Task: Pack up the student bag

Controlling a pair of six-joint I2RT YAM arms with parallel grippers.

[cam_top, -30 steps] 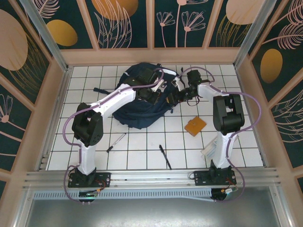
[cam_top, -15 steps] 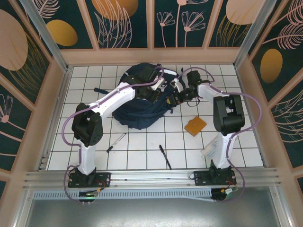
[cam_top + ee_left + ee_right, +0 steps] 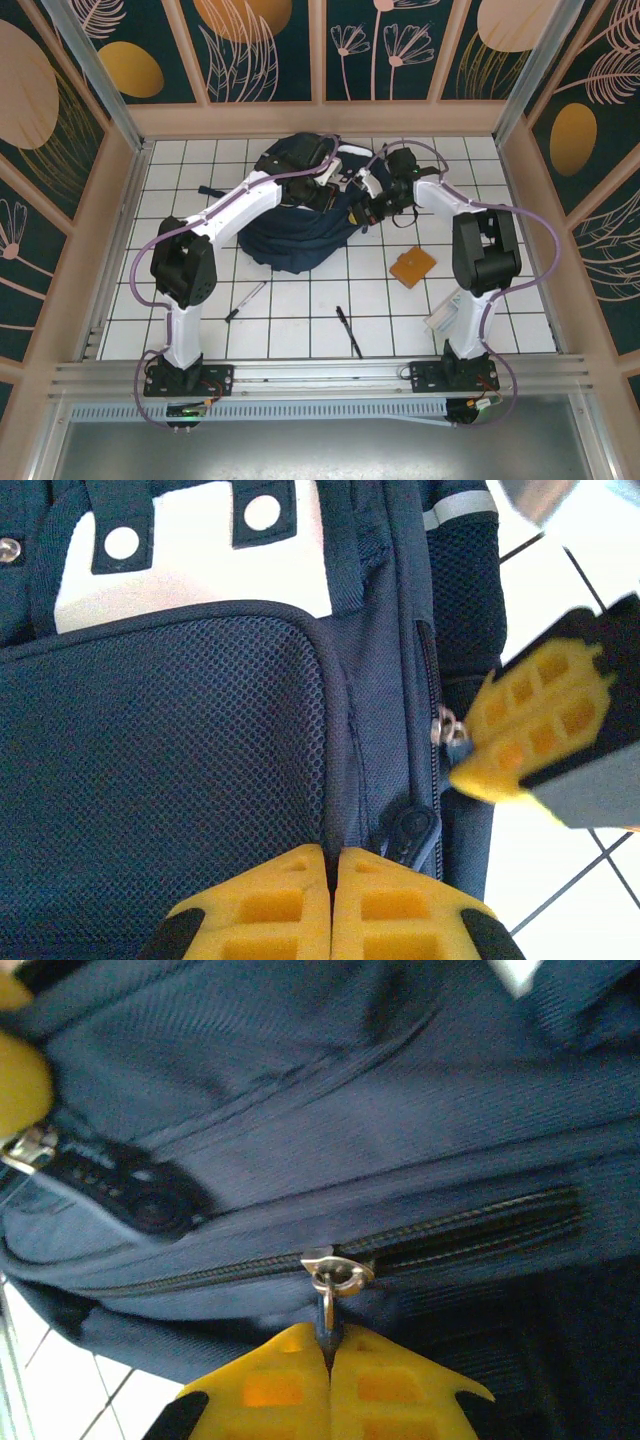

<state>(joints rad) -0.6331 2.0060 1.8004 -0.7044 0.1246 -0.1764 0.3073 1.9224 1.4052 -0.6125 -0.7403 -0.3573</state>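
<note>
The student bag (image 3: 295, 232), navy with a white patch (image 3: 190, 565), lies at the back middle of the tiled table. My left gripper (image 3: 322, 192) rests on top of it, and in the left wrist view that gripper (image 3: 331, 858) is shut, pinching a seam fold beside the mesh pocket (image 3: 170, 750). At the bag's right side, my right gripper (image 3: 366, 210) is shut on the metal zipper pull (image 3: 329, 1305). The right gripper (image 3: 329, 1348) has its yellow tips just under the slider (image 3: 337, 1272). The zip gapes slightly to the right of the slider.
An orange-brown flat item (image 3: 412, 266) lies right of the bag. Two pens (image 3: 349, 331) (image 3: 245, 299) lie nearer the front, and a dark strap of the bag sticks out at its left. A white item (image 3: 440, 322) sits by the right arm's base. Wooden walls enclose the table.
My right gripper has shut on the zipper pull and shifted slightly towards the front with it. The left gripper stayed shut on the bag, edging back a little.
</note>
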